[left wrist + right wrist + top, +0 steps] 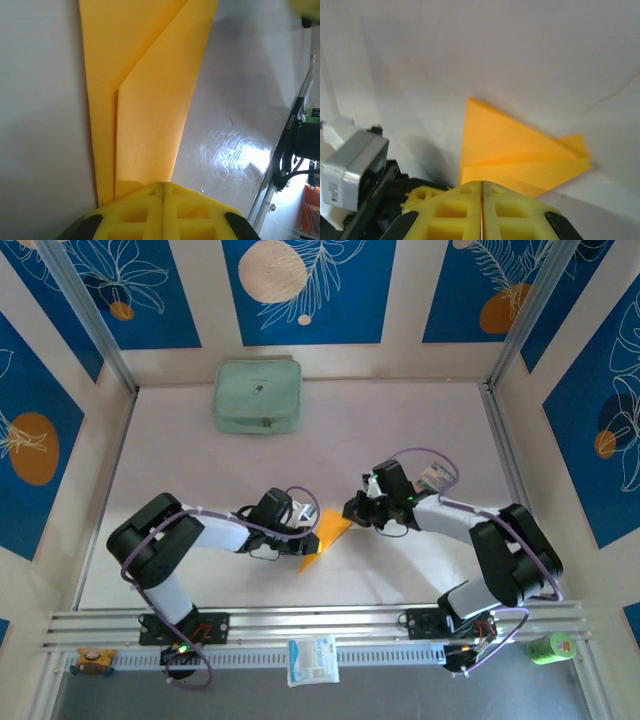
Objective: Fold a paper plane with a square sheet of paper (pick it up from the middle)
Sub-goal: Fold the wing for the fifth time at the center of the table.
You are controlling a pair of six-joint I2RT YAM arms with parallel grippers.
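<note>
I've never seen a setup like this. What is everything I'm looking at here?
folded paper: one, orange-yellow, middle of the table
pouch: one, pale green, far side of the table
packet: one, white and blue, near edge, between the arm bases
green object: one, near right corner, too small to name
orange object: one, near left corner, too small to name
table: one, white
wall panels: several, blue with a leaf pattern, around the table
left arm, right arm: black and white
left fingers, right fingers: yellow, closed, at the paper

Pale green pouch (258,396) and white-and-blue packet (313,659), well apart.
</note>
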